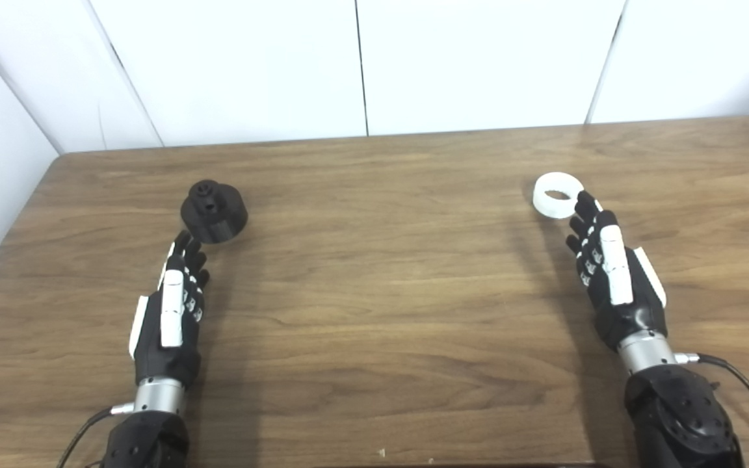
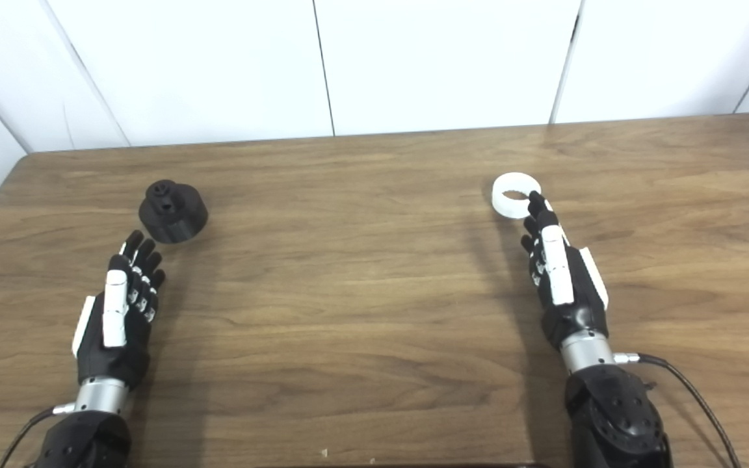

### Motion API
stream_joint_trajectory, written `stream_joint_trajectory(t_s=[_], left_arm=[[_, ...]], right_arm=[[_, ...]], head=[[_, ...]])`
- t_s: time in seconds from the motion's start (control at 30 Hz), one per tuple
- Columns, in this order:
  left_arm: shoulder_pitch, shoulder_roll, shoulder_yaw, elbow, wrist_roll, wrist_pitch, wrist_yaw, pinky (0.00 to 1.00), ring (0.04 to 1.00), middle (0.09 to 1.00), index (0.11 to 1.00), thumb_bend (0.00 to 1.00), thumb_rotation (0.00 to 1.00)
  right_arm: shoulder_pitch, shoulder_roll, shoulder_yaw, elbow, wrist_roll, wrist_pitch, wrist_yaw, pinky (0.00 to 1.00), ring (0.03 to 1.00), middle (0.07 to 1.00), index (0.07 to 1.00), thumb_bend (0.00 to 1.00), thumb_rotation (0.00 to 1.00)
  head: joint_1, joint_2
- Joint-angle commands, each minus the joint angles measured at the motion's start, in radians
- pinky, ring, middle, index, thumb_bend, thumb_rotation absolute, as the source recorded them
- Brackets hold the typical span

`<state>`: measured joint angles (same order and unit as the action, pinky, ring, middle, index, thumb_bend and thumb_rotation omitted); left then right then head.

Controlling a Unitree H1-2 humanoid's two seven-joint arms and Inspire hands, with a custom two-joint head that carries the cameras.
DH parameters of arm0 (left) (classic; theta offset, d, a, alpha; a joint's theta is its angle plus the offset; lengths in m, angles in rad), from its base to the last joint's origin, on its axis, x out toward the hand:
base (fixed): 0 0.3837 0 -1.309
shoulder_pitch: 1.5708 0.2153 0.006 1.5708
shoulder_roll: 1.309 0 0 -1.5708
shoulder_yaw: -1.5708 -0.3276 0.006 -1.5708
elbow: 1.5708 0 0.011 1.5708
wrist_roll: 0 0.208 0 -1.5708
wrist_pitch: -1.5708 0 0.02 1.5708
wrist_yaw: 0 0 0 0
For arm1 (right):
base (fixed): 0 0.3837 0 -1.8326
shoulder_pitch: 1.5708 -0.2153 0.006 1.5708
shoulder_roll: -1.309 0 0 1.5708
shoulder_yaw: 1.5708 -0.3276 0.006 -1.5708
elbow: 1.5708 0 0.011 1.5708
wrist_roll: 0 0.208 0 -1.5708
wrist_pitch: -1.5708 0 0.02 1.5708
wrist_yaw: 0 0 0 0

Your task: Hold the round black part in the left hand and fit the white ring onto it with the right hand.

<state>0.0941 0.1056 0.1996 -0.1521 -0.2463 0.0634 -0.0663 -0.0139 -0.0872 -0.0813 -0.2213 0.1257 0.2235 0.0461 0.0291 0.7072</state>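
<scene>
Black round part (image 1: 213,210) sits flat on the wooden table (image 1: 374,292), over toward the left and a little back from the middle, a squat disc with a smaller raised hub on top and a hole in that hub. Nothing grips it. Just in front of it the left hand (image 1: 170,312) is stretched out, its fingers (image 1: 189,253) straight, slightly spread and holding nothing; their tips reach close to the near edge of the part, and from where I stand I cannot tell whether they touch it or stop just short. Well apart from all this, across to the right side of the table, the white ring (image 2: 515,194) lies flat with its opening facing up. The right hand (image 2: 560,279) reaches toward it in the same extended way, fingers straight and a little apart, nothing held; the foremost fingertip overlaps the near right rim of the ring in both views, though whether it rests on the rim or hovers above it I cannot make out. Both forearms come in from the near edge, each with a thin dark cable (image 1: 748,390) trailing off at the wrist. Behind the table stands a plain white panelled wall (image 1: 478,58), with another white panel along the left side.
</scene>
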Motion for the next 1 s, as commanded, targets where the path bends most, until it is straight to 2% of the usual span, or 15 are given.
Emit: stream_joint_trajectory(t_s=[0.0,0.6,0.73,0.9,0.97], left_arm=[[-0.023,0.019,0.004,-0.041,-0.003,-0.024,-0.005,1.0,1.0,1.0,0.996,0.55,0.94],[-0.029,0.028,0.003,-0.036,-0.002,-0.02,-0.009,1.0,1.0,1.0,0.997,0.57,0.92],[-0.029,0.069,-0.014,-0.047,0.067,-0.025,-0.013,1.0,1.0,1.0,0.999,0.56,0.93],[-0.037,0.13,-0.02,-0.088,0.163,-0.013,0.005,1.0,1.0,1.0,0.994,0.58,0.75],[-0.046,0.157,-0.016,-0.105,0.208,0.006,0.013,1.0,1.0,1.0,0.982,0.63,0.69]], right_arm=[[-0.031,-0.003,0.0,-0.017,0.009,-0.046,0.011,1.0,1.0,1.0,0.972,0.5,1.0],[-0.035,-0.001,-0.003,-0.022,0.009,-0.034,0.003,1.0,1.0,1.0,0.971,0.5,1.0],[-0.036,-0.007,0.0,-0.016,0.011,-0.04,0.01,1.0,1.0,1.0,0.977,0.5,1.0],[-0.036,-0.007,-0.001,-0.005,0.013,-0.051,0.013,1.0,1.0,1.0,0.978,0.5,1.0],[-0.036,-0.006,-0.002,-0.001,0.012,-0.053,0.011,1.0,1.0,1.0,0.978,0.49,1.0]], head=[[0.0,0.0],[0.006,-0.004],[0.013,-0.005],[0.028,-0.008],[0.033,-0.009]])
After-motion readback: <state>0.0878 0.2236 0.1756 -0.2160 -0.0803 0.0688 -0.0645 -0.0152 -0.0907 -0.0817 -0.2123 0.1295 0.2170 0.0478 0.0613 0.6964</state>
